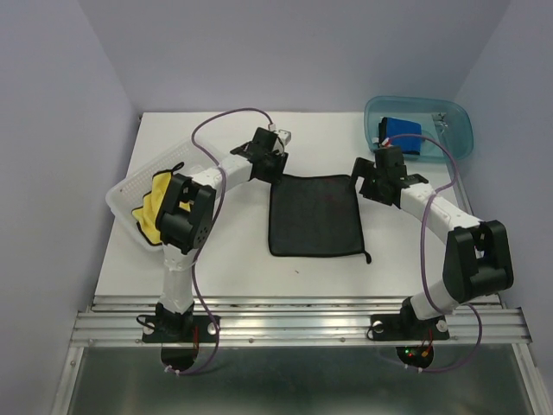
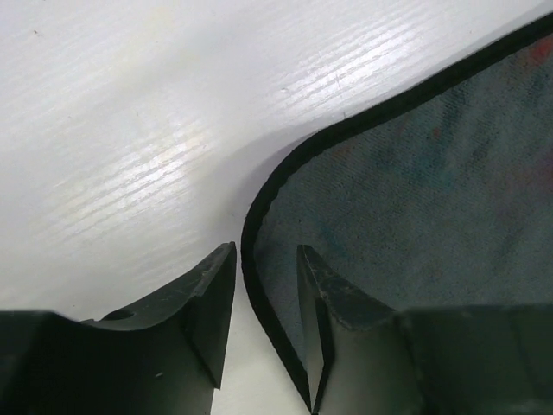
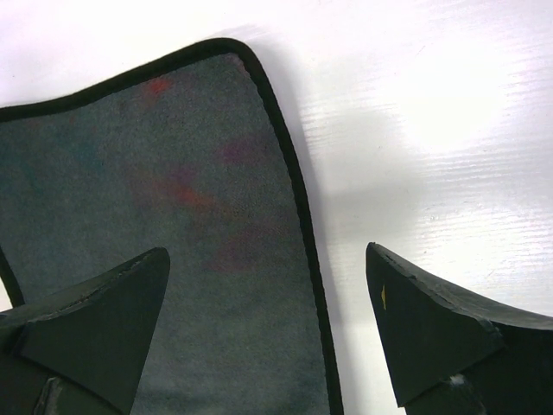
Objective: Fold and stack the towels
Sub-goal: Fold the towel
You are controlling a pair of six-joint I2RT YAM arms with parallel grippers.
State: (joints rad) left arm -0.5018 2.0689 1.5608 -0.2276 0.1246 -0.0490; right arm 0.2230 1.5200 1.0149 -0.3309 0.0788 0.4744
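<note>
A dark grey towel with a black hem lies flat in the middle of the white table. My left gripper is over its far left corner; in the left wrist view the towel's hem runs between the partly open jaws, which are not closed on it. My right gripper is over the far right corner; in the right wrist view the towel and its edge lie between the wide-open jaws. A yellow towel sits in the left bin. A blue towel sits in the right bin.
A clear white bin stands at the table's left edge. A teal bin stands at the far right corner. Purple cables loop above both arms. The table's near edge meets a metal rail.
</note>
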